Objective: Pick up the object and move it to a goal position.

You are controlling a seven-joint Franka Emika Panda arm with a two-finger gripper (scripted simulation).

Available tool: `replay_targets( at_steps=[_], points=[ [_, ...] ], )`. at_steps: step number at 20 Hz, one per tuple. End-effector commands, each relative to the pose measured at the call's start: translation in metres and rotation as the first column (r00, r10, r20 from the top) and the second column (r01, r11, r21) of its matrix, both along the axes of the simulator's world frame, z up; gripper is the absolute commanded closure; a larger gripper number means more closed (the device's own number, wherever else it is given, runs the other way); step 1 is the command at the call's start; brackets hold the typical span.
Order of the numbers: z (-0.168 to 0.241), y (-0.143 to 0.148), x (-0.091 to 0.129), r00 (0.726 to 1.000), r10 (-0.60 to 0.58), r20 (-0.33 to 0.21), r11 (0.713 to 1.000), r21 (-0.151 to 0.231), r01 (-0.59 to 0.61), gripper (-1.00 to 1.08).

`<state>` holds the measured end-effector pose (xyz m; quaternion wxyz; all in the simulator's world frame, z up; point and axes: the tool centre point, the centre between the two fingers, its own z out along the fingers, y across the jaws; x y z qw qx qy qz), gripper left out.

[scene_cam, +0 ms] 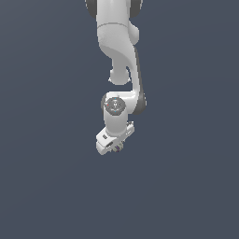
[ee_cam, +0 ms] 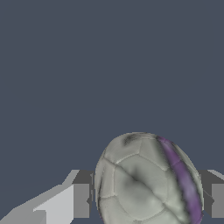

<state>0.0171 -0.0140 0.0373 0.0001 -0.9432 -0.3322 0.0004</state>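
Note:
In the wrist view the object (ee_cam: 139, 181), an off-white ball with stitched panels and a purple stripe, fills the space between my two fingers. One grey finger pad (ee_cam: 81, 200) presses on one side of it and the other pad (ee_cam: 217, 200) on the opposite side. My gripper (ee_cam: 148, 202) is shut on the ball. From the exterior view, the white arm hangs down the middle and the gripper (scene_cam: 116, 148) is tilted at its lower end. There the ball is only a tiny dark speck between the fingertips.
A plain dark blue-grey floor (scene_cam: 46, 186) surrounds the arm on all sides. No other objects, containers or edges show in either view.

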Motion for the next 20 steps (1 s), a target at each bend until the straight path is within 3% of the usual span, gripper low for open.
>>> replay_targets(
  at_steps=[1, 13, 20],
  points=[
    [-0.001, 0.000, 0.000, 1.000, 0.000, 0.001, 1.000, 0.000, 0.000, 1.08],
    [0.003, -0.001, 0.001, 1.000, 0.000, 0.001, 1.000, 0.000, 0.000, 1.08],
    [0.031, -0.003, 0.009, 1.000, 0.000, 0.001, 1.000, 0.000, 0.000, 1.08]
  ],
)
